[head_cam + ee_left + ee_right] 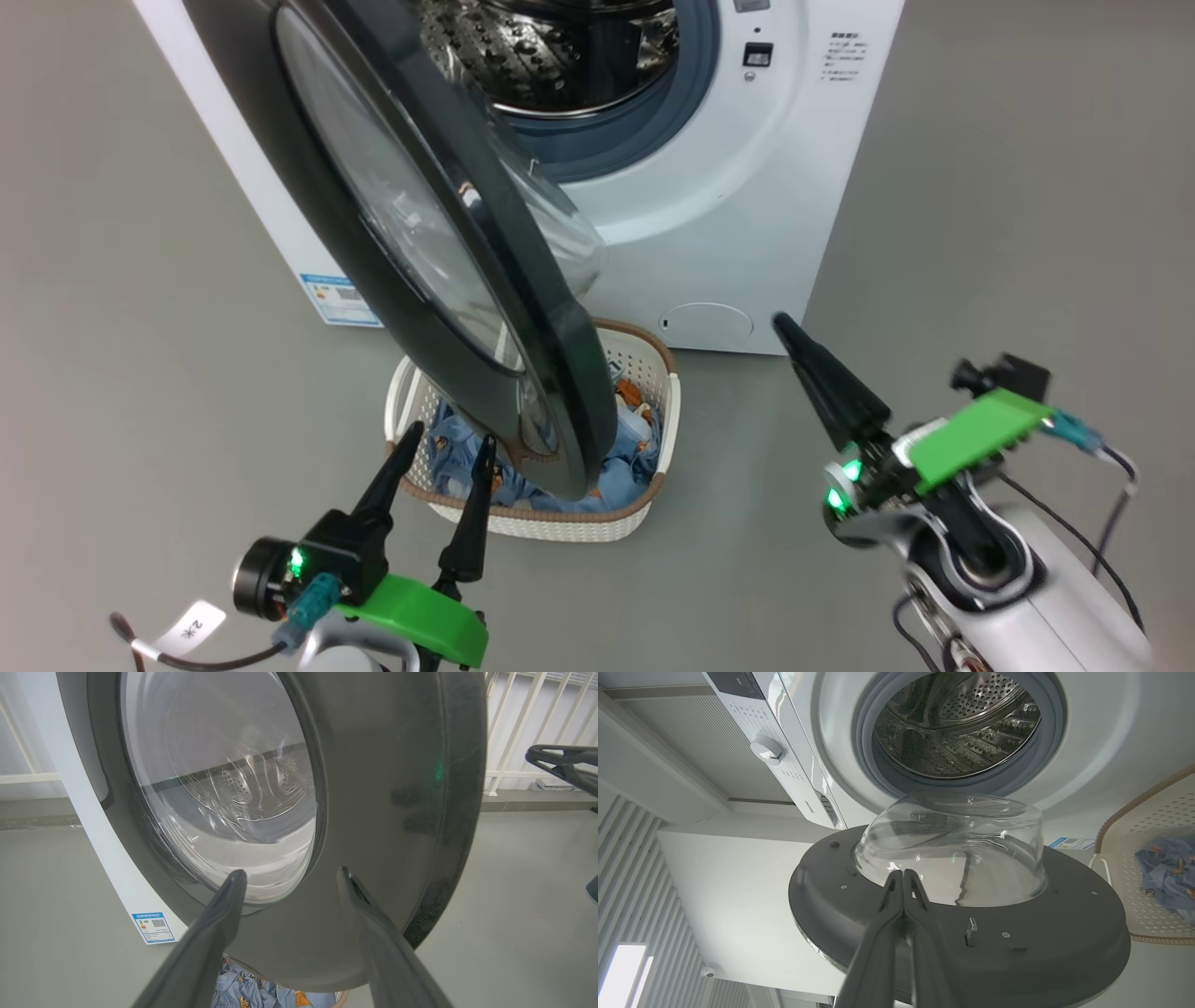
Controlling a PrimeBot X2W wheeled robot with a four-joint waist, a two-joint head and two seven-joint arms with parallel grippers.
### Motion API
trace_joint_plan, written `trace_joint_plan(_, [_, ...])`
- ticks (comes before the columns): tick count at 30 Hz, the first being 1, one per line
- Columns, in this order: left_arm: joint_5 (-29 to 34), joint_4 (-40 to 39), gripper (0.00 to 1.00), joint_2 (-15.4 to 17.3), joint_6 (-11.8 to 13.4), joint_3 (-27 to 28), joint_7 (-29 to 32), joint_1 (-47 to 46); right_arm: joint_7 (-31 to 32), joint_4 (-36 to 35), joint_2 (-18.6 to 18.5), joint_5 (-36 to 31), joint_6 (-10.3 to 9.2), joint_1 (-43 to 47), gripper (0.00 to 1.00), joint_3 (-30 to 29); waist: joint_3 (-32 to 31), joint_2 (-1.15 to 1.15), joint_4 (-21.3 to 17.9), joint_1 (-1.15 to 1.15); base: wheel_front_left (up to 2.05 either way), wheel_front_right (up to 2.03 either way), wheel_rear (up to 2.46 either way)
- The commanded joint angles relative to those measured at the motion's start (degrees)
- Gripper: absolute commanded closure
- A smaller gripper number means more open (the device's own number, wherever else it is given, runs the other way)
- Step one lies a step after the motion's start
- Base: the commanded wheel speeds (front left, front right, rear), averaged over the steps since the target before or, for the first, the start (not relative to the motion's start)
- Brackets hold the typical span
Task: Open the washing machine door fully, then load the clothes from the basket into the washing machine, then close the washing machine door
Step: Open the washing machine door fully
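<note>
The white washing machine (747,187) stands with its steel drum (957,728) exposed. Its glossy black door (439,233) is swung partly out, hanging over the basket (644,523). Blue clothes (625,467) with orange figures lie in the basket, partly hidden by the door. My left gripper (446,446) is open at the lower left, its fingers (224,910) pointing at the door's outer face (373,788) with nothing between them. My right gripper (780,322) is shut on nothing, right of the door, aimed at its inner side (924,933) near the glass bowl (952,844).
Grey floor (140,373) surrounds the machine. A blue energy sticker (338,297) sits low on the machine's front, a round flap (707,322) near the opposite lower corner. A white railing (528,728) runs behind. The basket's perforated wall (1157,812) lies just beyond the door's edge.
</note>
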Motion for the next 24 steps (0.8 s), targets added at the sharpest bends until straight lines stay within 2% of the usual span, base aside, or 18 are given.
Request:
trace_joint_plan(1, [0.6, -1.1, 0.00, 1.0, -0.2, 2.1, -0.5, -0.4, -0.9, -2.6, 0.0, 0.3, 0.57, 1.4, 0.62, 0.2, -0.5, 0.00, -0.6, 0.00, 0.00, 0.00, 0.00])
trace_joint_plan(2, [0.6, -1.0, 0.00, 1.0, -0.2, 2.2, -0.5, -0.3, -2.1, -4.0, -0.7, 0.2, 0.57, 2.9, 0.41, -0.3, -0.7, 0.00, -0.9, 0.00, 0.00, 0.00, 0.00])
trace_joint_plan(3, [0.6, -0.9, 0.00, 1.0, -0.2, 2.2, -0.5, -0.3, -3.4, -5.3, -1.5, -0.3, 0.57, 4.4, 0.00, -0.7, -0.9, 0.00, -1.2, 0.00, 0.00, 0.00, 0.00])
trace_joint_plan(6, [0.5, -0.6, 0.00, 1.4, -0.2, 2.8, -0.5, 0.0, -8.6, -9.1, -3.5, -1.9, 0.57, 10.1, 0.00, -2.2, -1.7, 0.00, -2.3, 0.00, 0.00, 0.00, 0.00])
trace_joint_plan(9, [0.4, -0.3, 0.00, 1.6, -0.1, 3.1, -0.5, 0.3, -11.0, -10.3, -3.7, -1.9, 0.57, 12.6, 0.00, -3.2, -2.2, 0.00, -2.9, 0.00, 0.00, 0.00, 0.00])
trace_joint_plan(15, [-0.4, 0.2, 0.00, 2.2, 0.4, 4.4, -0.5, 1.5, -18.7, -11.4, -4.8, -5.9, 0.57, 19.6, 0.00, -4.9, -4.3, 0.00, -4.7, 0.00, 0.00, 0.00, 0.00])
trace_joint_plan(18, [-0.7, 0.2, 0.00, 2.4, 0.6, 4.9, -0.5, 2.1, -20.4, -10.4, -5.7, -10.4, 0.57, 21.8, 0.00, -6.7, -4.9, 0.00, -5.3, 0.00, 0.00, 0.00, 0.00])
trace_joint_plan(21, [-1.0, 0.1, 0.00, 2.8, 0.7, 5.4, -0.5, 2.7, -21.0, -8.4, -6.3, -17.7, 0.57, 23.7, 0.00, -9.6, -5.6, 0.00, -5.8, 0.00, 0.00, 0.00, 0.00])
trace_joint_plan(24, [-1.2, 0.0, 0.00, 3.0, 0.8, 5.7, -0.5, 3.3, -21.0, -6.5, -5.0, -26.9, 0.57, 25.6, 0.00, -16.1, -6.2, 0.00, -6.1, 0.00, 0.00, 0.00, 0.00])
